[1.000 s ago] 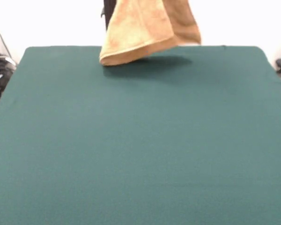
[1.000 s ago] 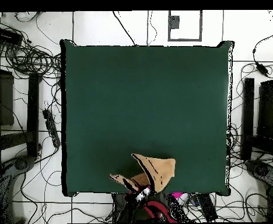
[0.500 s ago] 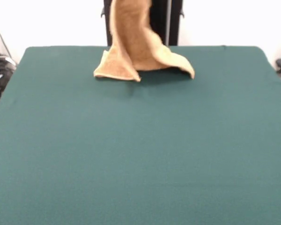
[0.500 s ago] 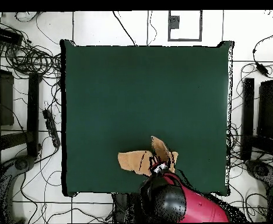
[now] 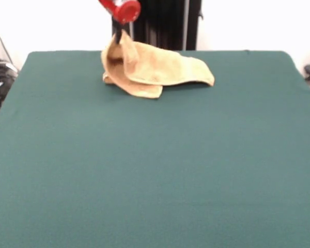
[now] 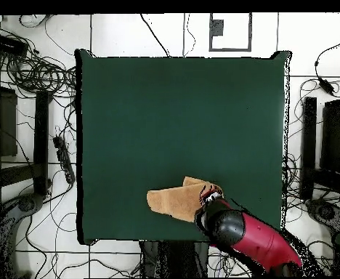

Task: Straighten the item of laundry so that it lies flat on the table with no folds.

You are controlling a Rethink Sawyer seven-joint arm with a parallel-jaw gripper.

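Tangled cables (image 6: 35, 73) on tiled floor (image 6: 122, 33)

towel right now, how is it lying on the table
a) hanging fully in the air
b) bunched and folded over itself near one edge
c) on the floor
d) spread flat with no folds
b: the towel lies rumpled, doubled over itself near the table's edge.

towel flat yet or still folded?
Folded. The towel lies bunched near the table edge, one layer doubled over another, its corner lifted at the pincer.
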